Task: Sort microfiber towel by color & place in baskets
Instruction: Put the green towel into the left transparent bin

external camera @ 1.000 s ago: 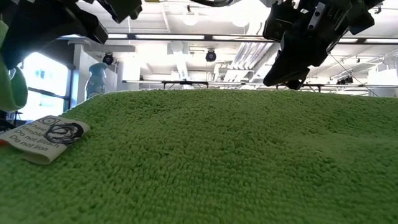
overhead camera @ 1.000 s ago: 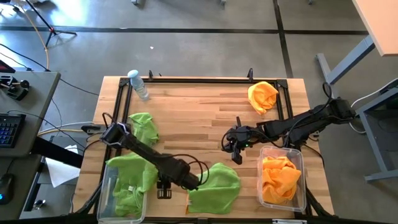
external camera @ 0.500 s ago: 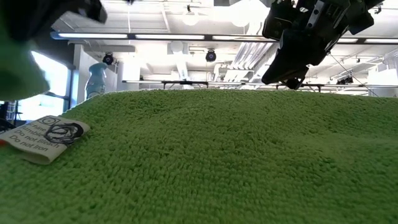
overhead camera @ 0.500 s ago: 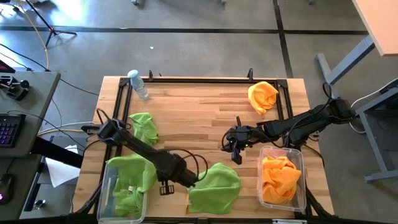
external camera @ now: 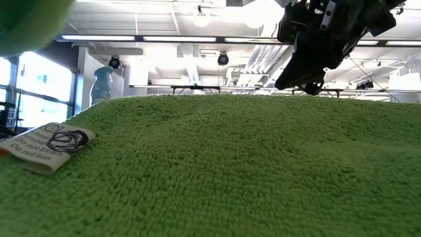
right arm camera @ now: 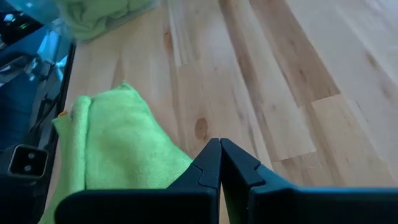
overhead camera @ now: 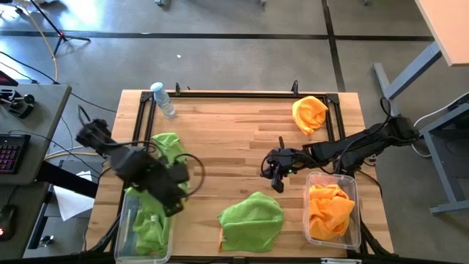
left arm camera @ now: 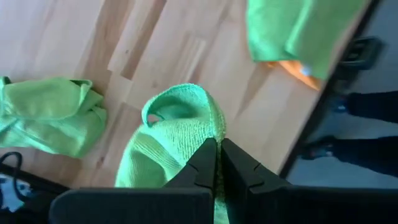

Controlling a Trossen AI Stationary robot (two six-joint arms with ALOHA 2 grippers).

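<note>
Since a second ago, the left gripper (overhead camera: 174,199) has swung away from the green towel (overhead camera: 253,218) at the front edge and now sits over the left basket (overhead camera: 130,231). Its fingers (left arm camera: 205,163) are pressed together on a green cloth (left arm camera: 174,134), which bunches up just beyond the fingertips. Past that cloth, another green towel (left arm camera: 53,112) lies crumpled on the wood. Green cloth (overhead camera: 152,224) lies in the left basket.

The right gripper (overhead camera: 277,178) has stayed near the table's middle, its fingers (right arm camera: 219,163) shut with nothing between them. The front towel lies flat just beyond and to one side of those fingertips. Beside this arm, the right basket (overhead camera: 354,187) holds orange cloth (overhead camera: 330,211). One more orange towel (overhead camera: 309,114) sits at the far right corner, well apart from both grippers.
</note>
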